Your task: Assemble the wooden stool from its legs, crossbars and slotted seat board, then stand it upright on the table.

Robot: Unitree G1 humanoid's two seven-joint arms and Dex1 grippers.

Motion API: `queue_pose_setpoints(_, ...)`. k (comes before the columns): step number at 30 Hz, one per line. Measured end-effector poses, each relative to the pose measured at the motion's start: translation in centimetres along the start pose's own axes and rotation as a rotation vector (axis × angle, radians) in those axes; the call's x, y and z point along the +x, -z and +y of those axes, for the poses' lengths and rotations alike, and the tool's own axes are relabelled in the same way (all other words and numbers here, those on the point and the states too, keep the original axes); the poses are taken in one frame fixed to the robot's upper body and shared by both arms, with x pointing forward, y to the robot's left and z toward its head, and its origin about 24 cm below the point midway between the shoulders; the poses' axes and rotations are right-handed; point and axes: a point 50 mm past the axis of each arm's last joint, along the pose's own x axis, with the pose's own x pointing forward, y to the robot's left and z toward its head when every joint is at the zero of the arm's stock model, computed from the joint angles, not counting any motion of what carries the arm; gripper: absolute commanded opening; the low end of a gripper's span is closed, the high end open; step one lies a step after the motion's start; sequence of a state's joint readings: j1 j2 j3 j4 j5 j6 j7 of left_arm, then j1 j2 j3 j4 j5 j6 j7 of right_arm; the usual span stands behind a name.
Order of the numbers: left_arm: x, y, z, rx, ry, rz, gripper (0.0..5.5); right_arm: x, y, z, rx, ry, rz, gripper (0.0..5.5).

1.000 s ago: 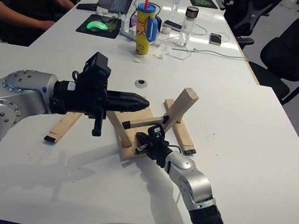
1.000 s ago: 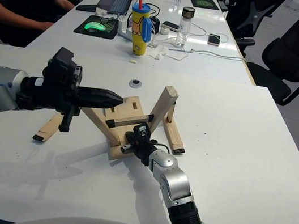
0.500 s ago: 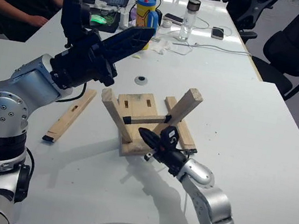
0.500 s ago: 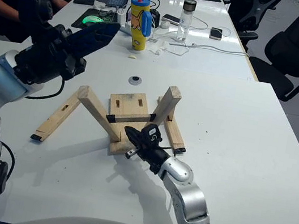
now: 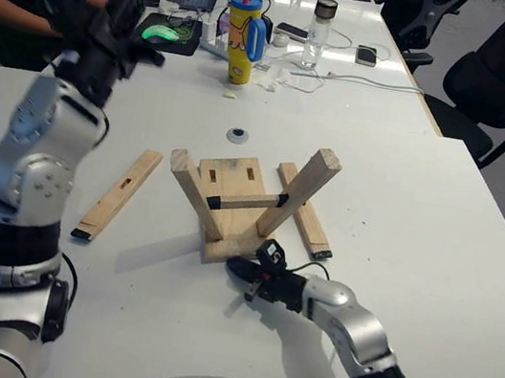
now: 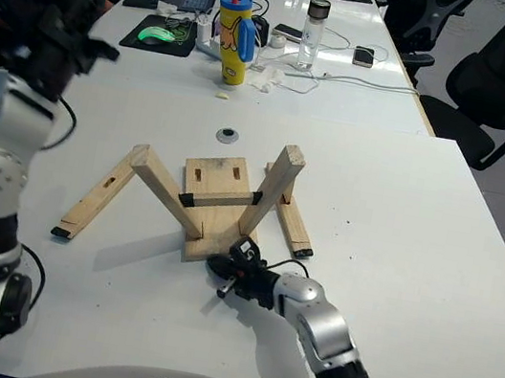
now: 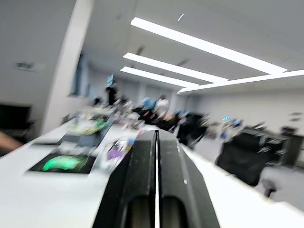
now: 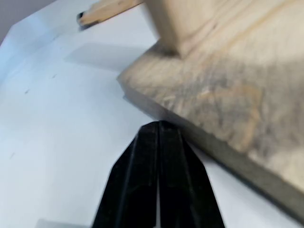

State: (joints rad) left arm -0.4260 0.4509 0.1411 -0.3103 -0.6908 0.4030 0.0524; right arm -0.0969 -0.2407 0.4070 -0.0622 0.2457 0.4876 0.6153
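Right tool point(image 5: 235, 266), closed up and empty, sits at the seat point(image 5: 233, 168) edge — probably bracing it; push low, gently — legs point(image 5: 299, 189) may wobble.

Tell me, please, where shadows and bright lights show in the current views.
Left eye view: the stool casts a shadow on the table toward the robot's left, the right gripper another beneath itself. Left wrist view: bright ceiling light strips beyond the left gripper. Right wrist view: faint shadow beside the seat board.
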Motion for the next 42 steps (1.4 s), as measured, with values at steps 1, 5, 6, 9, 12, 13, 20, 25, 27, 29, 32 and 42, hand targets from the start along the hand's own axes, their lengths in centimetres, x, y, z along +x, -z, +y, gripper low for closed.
queue_pose_setpoints(1,-0.6,1.2,-0.3,0.02,-0.023,0.029,0.02,0.7,-0.6,-0.3,-0.019,0.028,-0.034,0.0)
queue_pose_setpoints(5,-1.6,2.4,-0.5,0.058,-0.085,0.04,0.02,1.7,-2.5,-0.8,-0.065,0.081,-0.146,0.0)
queue_pose_setpoints(6,-1.7,2.4,-0.6,0.063,-0.091,0.034,0.02,1.8,-2.6,-0.7,-0.067,0.08,-0.156,0.0)
queue_pose_setpoints(9,-2.3,2.3,-0.5,0.079,-0.114,0.012,0.02,1.4,-2.2,-0.2,-0.055,0.074,-0.173,0.0)
queue_pose_setpoints(12,-3.4,2.3,-0.8,0.077,-0.126,-0.011,0.02,0.1,-2.9,0.5,-0.013,0.084,-0.261,0.0)
queue_pose_setpoints(13,-3.8,2.3,-1.0,0.084,-0.125,-0.015,0.02,-0.5,-3.4,0.8,0.017,0.088,-0.307,0.0)
queue_pose_setpoints(20,-8.0,4.3,-1.8,0.118,-0.149,0.142,0.02,-9.1,-8.8,1.8,0.118,0.205,-0.6,0.0)
queue_pose_setpoints(25,-8.7,2.8,-1.6,0.182,-0.199,0.09,0.02,-12.1,-12.7,-1.7,0.034,0.416,-0.701,0.0)
queue_pose_setpoints(27,-9.1,3.2,-2.2,0.178,-0.176,0.115,0.02,-12.6,-13.8,-4.7,0.025,0.535,-0.7,0.0)
queue_pose_setpoints(29,-9.4,3.7,-2.5,0.172,-0.171,0.139,0.02,-12.6,-14.1,-6.8,0.021,0.61,-0.669,0.0)
queue_pose_setpoints(32,-9.1,3.6,-2.6,0.197,-0.174,0.125,0.02,-11.8,-13.6,-8.3,0.036,0.645,-0.617,0.0)
queue_pose_setpoints(42,-6.4,7.4,-2.5,0.319,-0.125,0.312,0.02,-3.6,-11.6,-3.7,-0.23,0.329,-0.293,0.0)
